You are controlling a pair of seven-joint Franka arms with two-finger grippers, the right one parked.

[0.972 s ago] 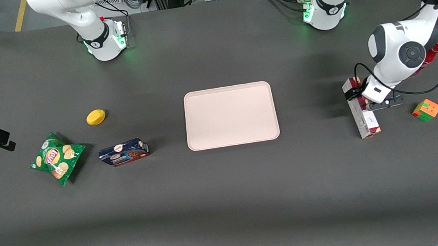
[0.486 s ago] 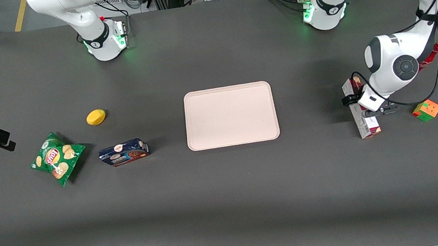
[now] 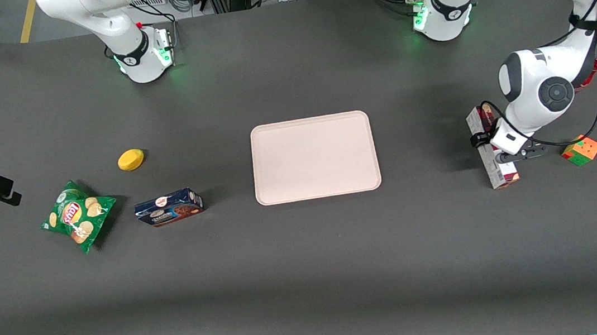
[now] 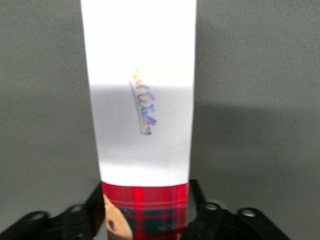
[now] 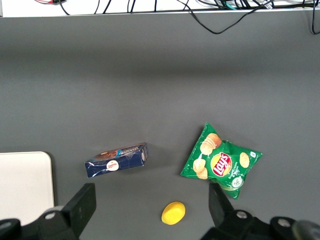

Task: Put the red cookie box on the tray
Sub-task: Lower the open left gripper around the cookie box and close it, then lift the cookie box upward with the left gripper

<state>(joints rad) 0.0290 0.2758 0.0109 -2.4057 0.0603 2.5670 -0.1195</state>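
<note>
While the working arm leans low over the table's end, this is how things lie:

Gripper: the gripper (image 4: 145,220) straddles the red cookie box (image 3: 492,154), one dark finger (image 4: 95,207) against each long side of the plaid face; whether it has shut onto the box, and how firmly, I can't say.

Grip spot: about mid-length on the box, going by the front view, with the white printed side running out ahead of the wrist.

Box: lying at the working arm's end, apparently on the table, near a coloured cube (image 3: 581,150).

Long axis: runs toward and away from the front camera, slightly slanted.

Tray: the tray (image 3: 314,156) sits at the table's middle, well apart from the box.

Coming move, my guess: lift, then carry sideways to the tray; the box's length roughly matches the tray's shorter span, so little turning seems needed.
</note>
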